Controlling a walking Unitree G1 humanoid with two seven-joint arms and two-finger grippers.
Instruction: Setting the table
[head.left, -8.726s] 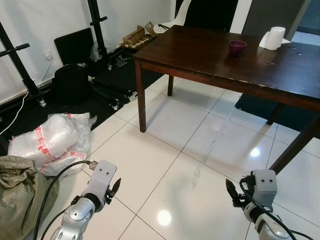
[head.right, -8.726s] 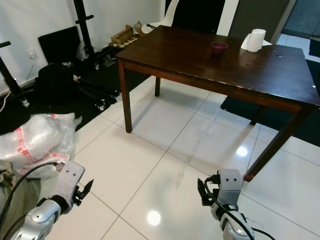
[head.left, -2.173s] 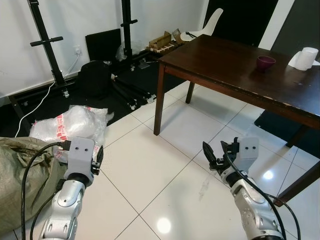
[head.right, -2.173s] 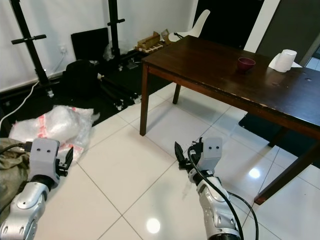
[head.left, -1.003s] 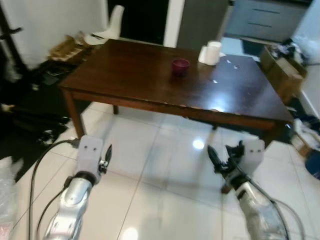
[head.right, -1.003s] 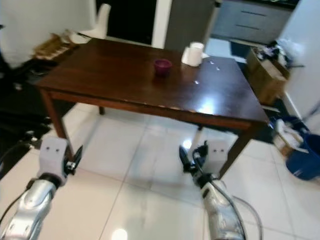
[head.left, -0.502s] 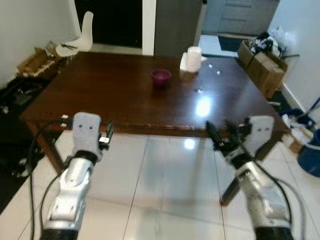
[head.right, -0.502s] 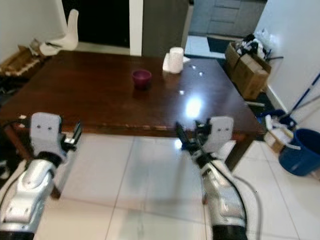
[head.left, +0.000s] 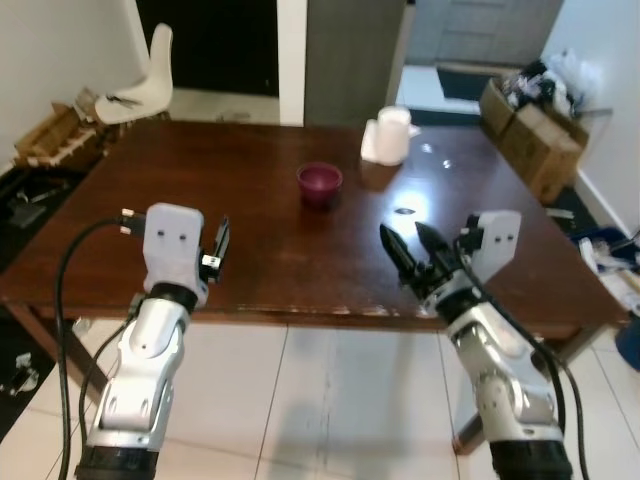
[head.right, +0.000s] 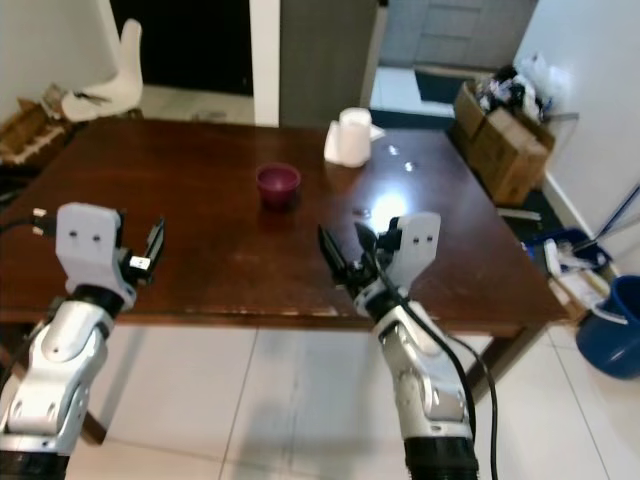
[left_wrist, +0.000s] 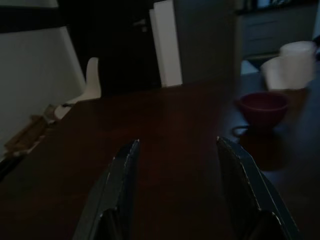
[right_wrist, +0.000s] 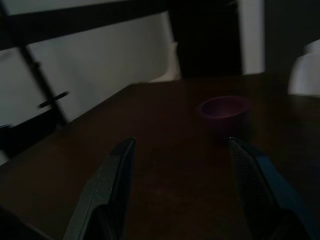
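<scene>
My left gripper (left_wrist: 175, 192) and right gripper (right_wrist: 182, 187) hover spread, empty, above the table (head.left: 250, 250); dim wrist views blur the maroon bowl (head.left: 319, 183).

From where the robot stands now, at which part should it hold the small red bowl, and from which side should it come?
Probably at the rim. The red bowl stands upright and open on the table, with low rounded walls, so one finger inside and one outside fits best. The right gripper, open, seems nearer; it could come from above the near side.
</scene>
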